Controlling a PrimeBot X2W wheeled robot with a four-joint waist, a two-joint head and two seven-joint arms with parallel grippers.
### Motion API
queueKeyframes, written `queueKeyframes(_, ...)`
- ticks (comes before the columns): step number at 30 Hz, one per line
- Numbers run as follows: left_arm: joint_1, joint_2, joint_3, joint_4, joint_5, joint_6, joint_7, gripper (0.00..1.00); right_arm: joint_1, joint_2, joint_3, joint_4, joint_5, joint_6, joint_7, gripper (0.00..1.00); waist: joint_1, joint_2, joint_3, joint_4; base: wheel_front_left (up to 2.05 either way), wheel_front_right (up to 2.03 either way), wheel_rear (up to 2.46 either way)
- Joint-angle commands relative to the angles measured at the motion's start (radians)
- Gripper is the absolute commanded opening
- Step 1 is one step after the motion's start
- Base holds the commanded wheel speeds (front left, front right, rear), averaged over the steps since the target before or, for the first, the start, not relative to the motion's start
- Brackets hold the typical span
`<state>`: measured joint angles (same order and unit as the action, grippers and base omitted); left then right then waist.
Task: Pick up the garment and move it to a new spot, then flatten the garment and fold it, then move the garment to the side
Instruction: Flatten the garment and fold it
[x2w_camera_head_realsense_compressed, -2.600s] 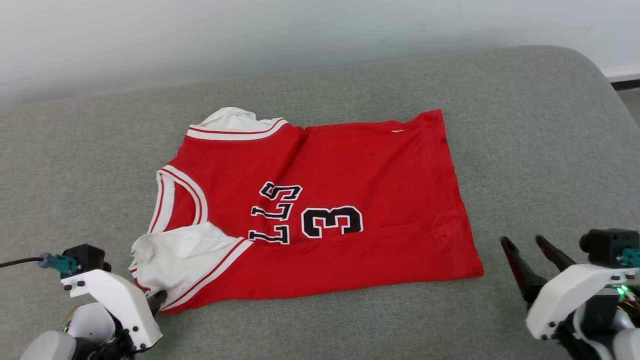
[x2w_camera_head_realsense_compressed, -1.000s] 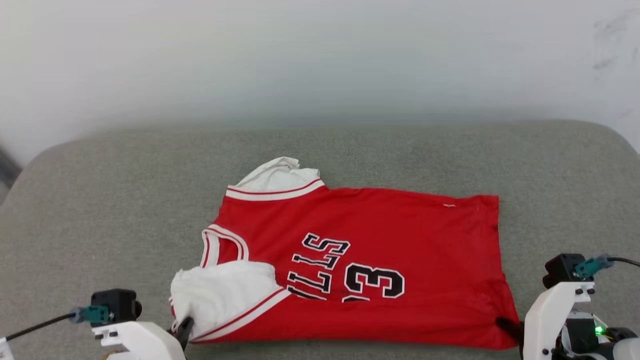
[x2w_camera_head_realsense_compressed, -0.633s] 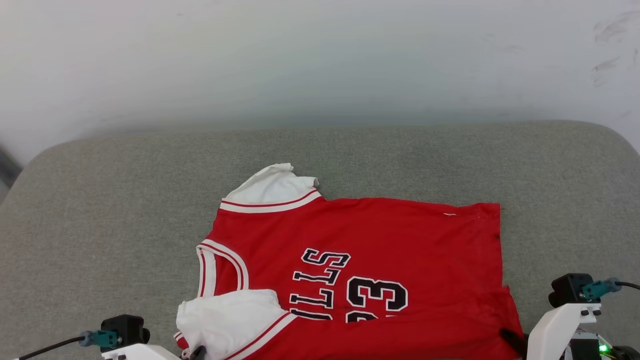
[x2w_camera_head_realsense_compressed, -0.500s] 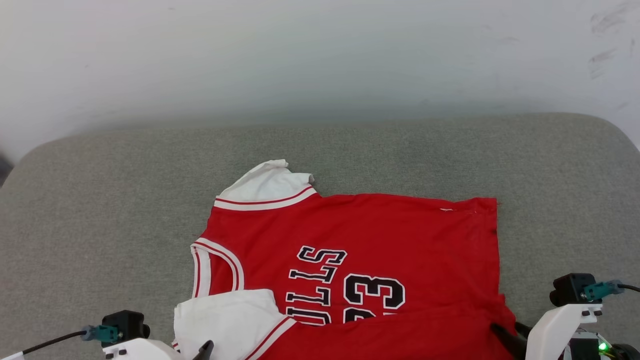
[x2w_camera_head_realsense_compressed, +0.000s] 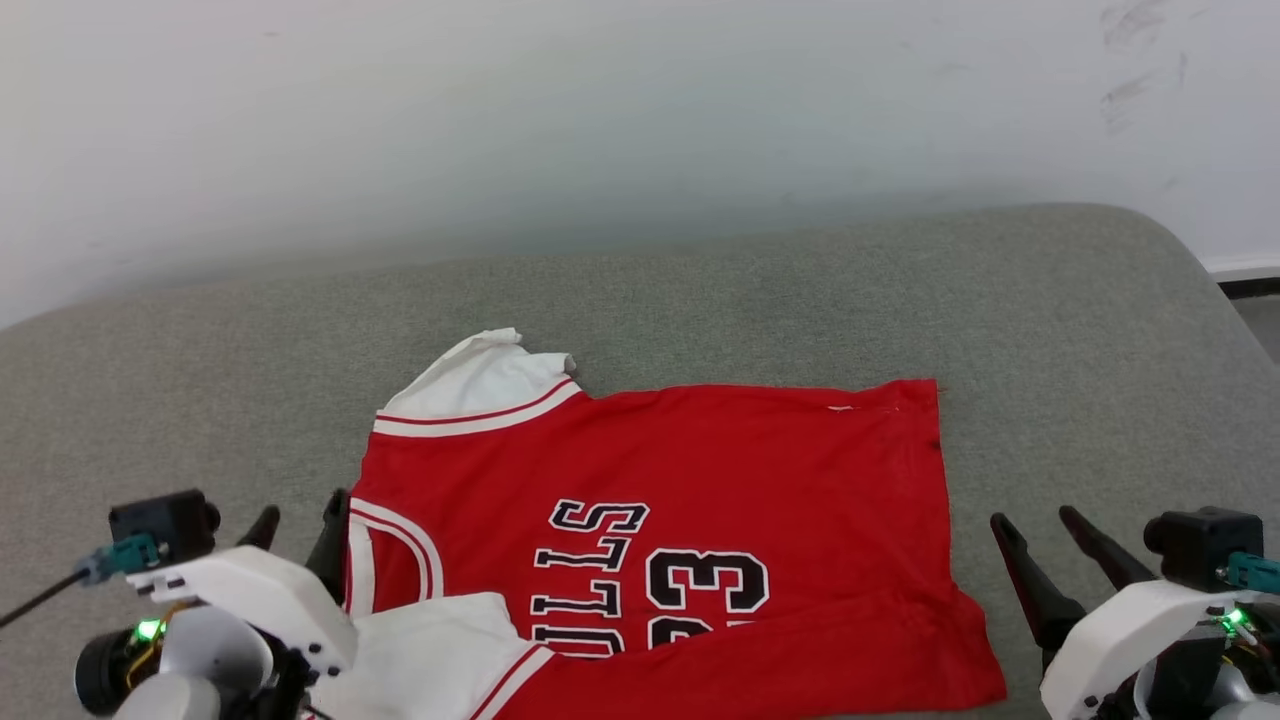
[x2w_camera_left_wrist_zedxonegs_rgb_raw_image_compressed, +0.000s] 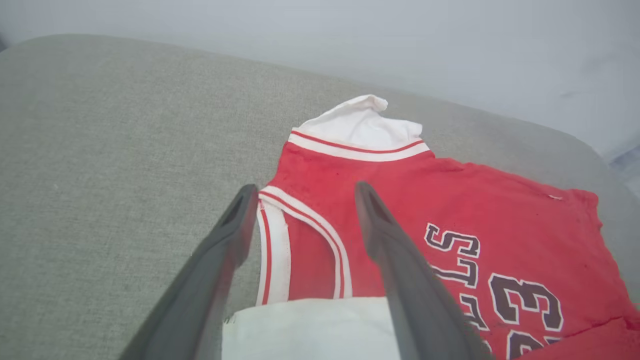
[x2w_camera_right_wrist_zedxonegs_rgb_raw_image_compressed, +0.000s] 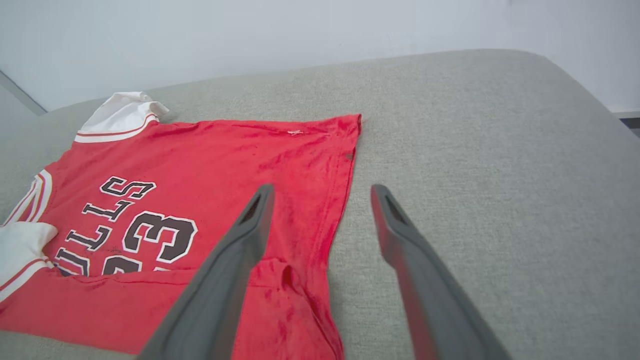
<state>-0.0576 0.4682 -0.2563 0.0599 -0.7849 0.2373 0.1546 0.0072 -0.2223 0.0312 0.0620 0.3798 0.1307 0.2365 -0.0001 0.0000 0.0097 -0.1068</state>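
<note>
Garment (x2w_camera_head_realsense_compressed: 700, 450) (x2w_camera_left_wrist_zedxonegs_rgb_raw_image_compressed: 400, 190) (x2w_camera_right_wrist_zedxonegs_rgb_raw_image_compressed: 225, 160): red jersey lying front up on the grey cushion (x2w_camera_head_realsense_compressed: 800, 290), collar toward the robot's left, hem toward its right.
Lettering (x2w_camera_head_realsense_compressed: 650, 580): black "BULLS 23", running sideways. Its nearest part is hidden under the garment's near edge, which is turned over onto the front.
Sleeves: the far white sleeve (x2w_camera_head_realsense_compressed: 475, 385) sticks out from the garment's far shoulder, slightly crumpled. The near white sleeve (x2w_camera_head_realsense_compressed: 430, 660) is folded in over the garment's chest.
Collar trim (x2w_camera_head_realsense_compressed: 420, 545) (x2w_camera_left_wrist_zedxonegs_rgb_raw_image_compressed: 272, 260): red-and-white striped curve at the garment's left end.
Left gripper (x2w_camera_head_realsense_compressed: 300, 510) (x2w_camera_left_wrist_zedxonegs_rgb_raw_image_compressed: 305, 190): fingers spread wide with nothing between them. It straddles the collar trim, one finger over bare cushion just beside the garment, the other over the red chest. Cannot tell if it touches.
Right gripper (x2w_camera_head_realsense_compressed: 1035, 518) (x2w_camera_right_wrist_zedxonegs_rgb_raw_image_compressed: 324, 189): fingers spread wide, holding nothing, just beside the garment's hem near its near corner.
Wall (x2w_camera_head_realsense_compressed: 600, 120): pale, beyond the garment's far side.
</note>
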Motion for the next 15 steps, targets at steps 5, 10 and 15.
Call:
queueKeyframes(5,-0.154,0.015,-0.003,0.005,0.026,-0.021,0.006,1.00,-0.043,0.048,0.004,-0.069,-0.062,0.000,-0.052,1.00,0.0001,0.0000,0.059,-0.050,0.00,0.00,0.00)
queueKeyframes(10,-0.317,0.019,0.002,0.065,-0.012,-0.065,0.074,1.00,-0.089,0.071,0.019,-0.132,-0.094,0.000,-0.088,1.00,0.0001,0.0000,0.142,-0.087,0.00,0.00,0.00)
queueKeyframes(15,-0.477,0.050,-0.024,0.157,-0.017,-0.112,0.169,1.00,-0.143,0.093,0.034,-0.187,-0.106,0.000,-0.118,1.00,0.0001,0.0000,0.248,-0.126,0.00,0.00,0.00)
